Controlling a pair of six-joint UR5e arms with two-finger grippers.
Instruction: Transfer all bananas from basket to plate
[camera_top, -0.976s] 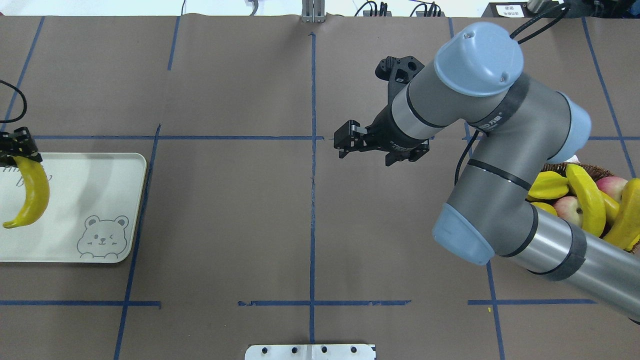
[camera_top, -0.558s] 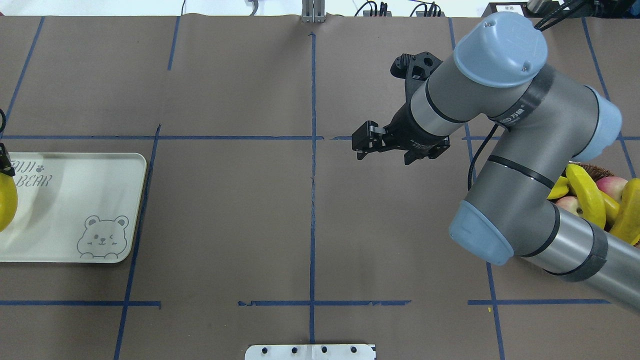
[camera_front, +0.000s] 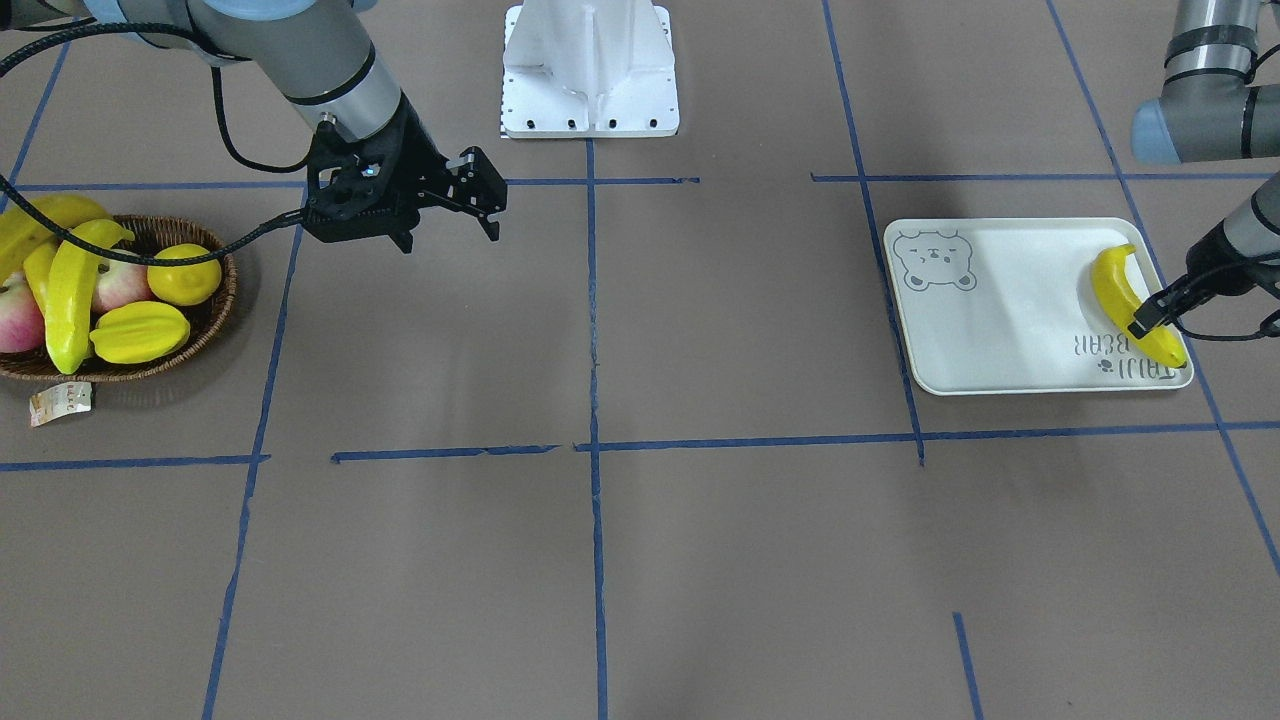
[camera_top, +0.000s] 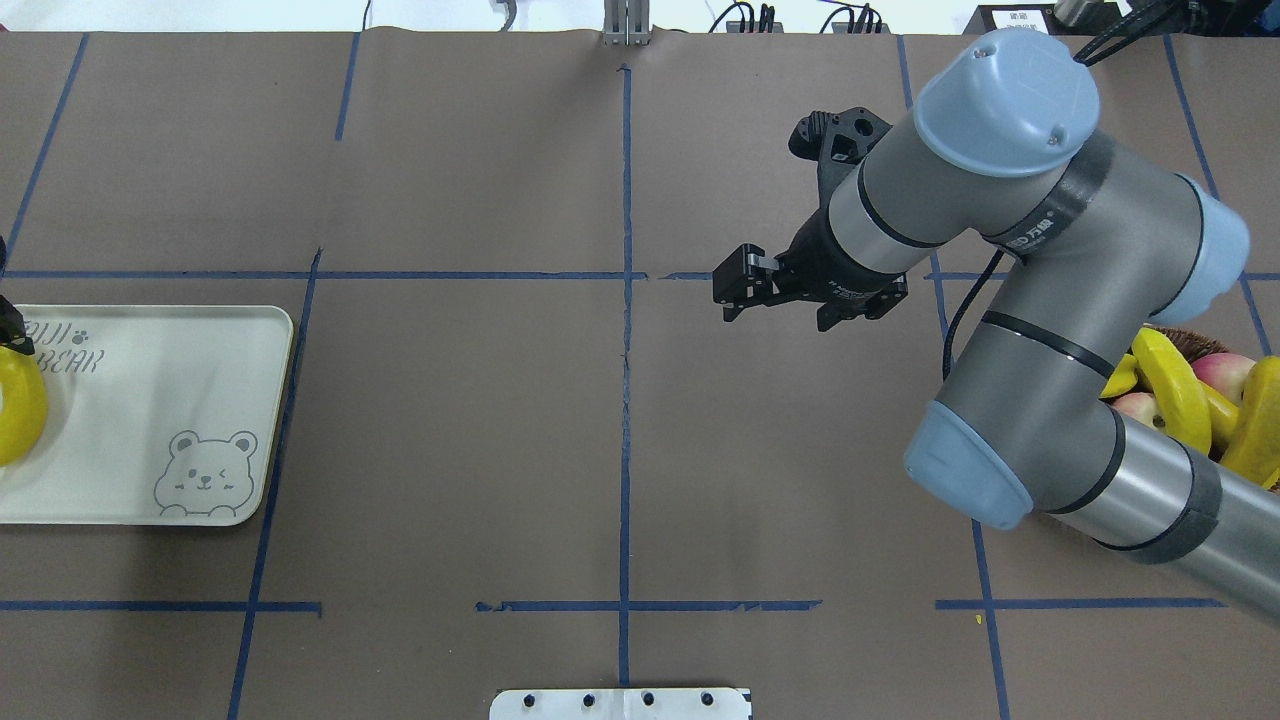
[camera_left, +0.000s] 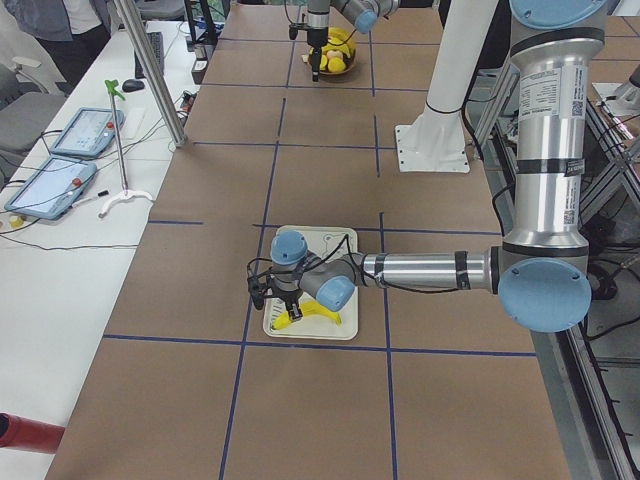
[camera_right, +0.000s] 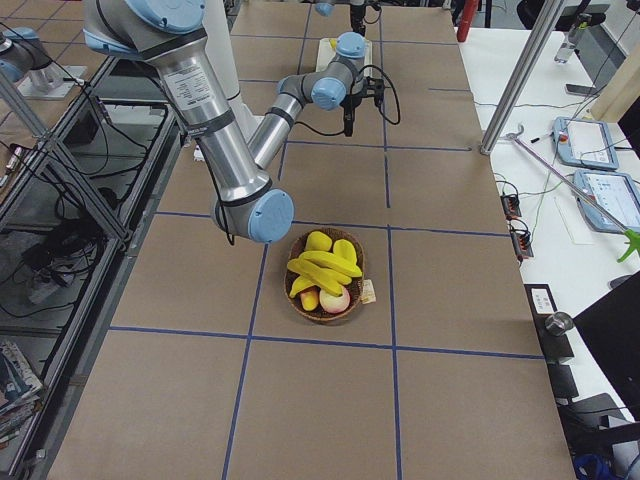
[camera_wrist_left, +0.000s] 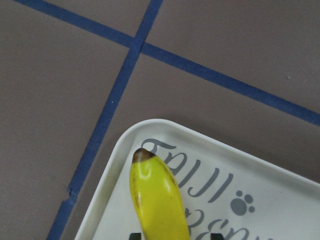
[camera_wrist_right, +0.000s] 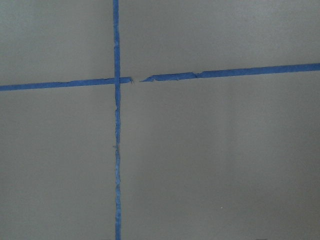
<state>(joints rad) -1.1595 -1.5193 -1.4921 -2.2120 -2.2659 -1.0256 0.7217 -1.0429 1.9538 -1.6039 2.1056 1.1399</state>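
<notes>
At front view's right, left gripper has opened and let go of banana on plate; right gripper spread, empty, near basket.

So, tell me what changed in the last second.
The left gripper carried its banana out to the far end of the plate. The right gripper, empty with fingers open, drew back toward the basket. Plate and basket stayed put.
</notes>
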